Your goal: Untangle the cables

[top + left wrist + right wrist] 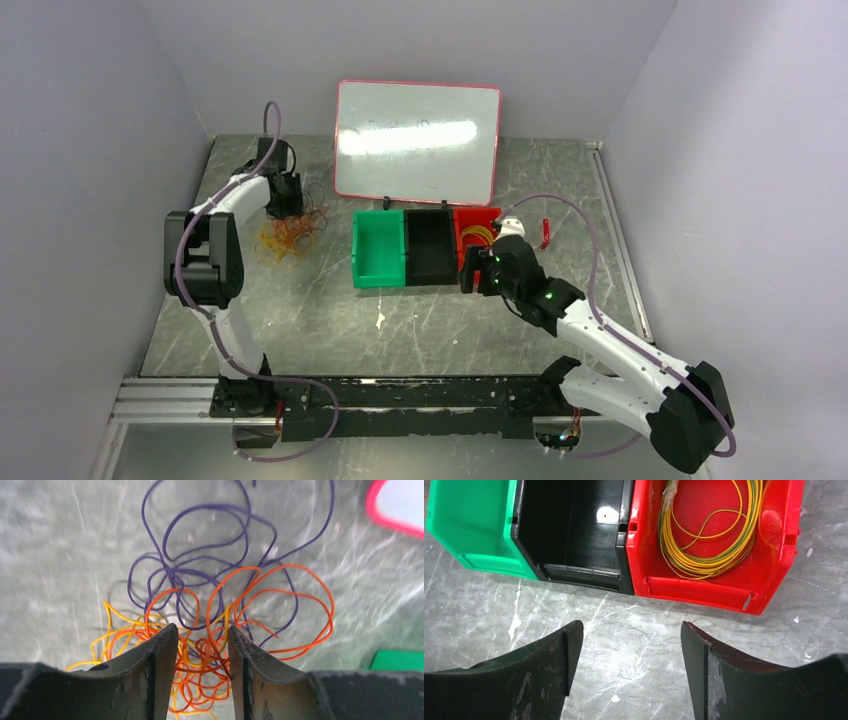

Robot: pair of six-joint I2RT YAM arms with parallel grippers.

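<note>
Here, your left gripper (201,630) sits low over tangled cables (290,235) on table (400,330), far left. Orange strands lie between half-closed jaws; grip cannot be told. Your right gripper (631,630) is wide apart, empty, hovering before red bin (774,575) holding yellow coil (694,562).

My left fingers (155,675) hide the lower part of the cables (202,652); the whiteboard (400,502) and green bin (400,659) run off my wrist view's right edge.
</note>
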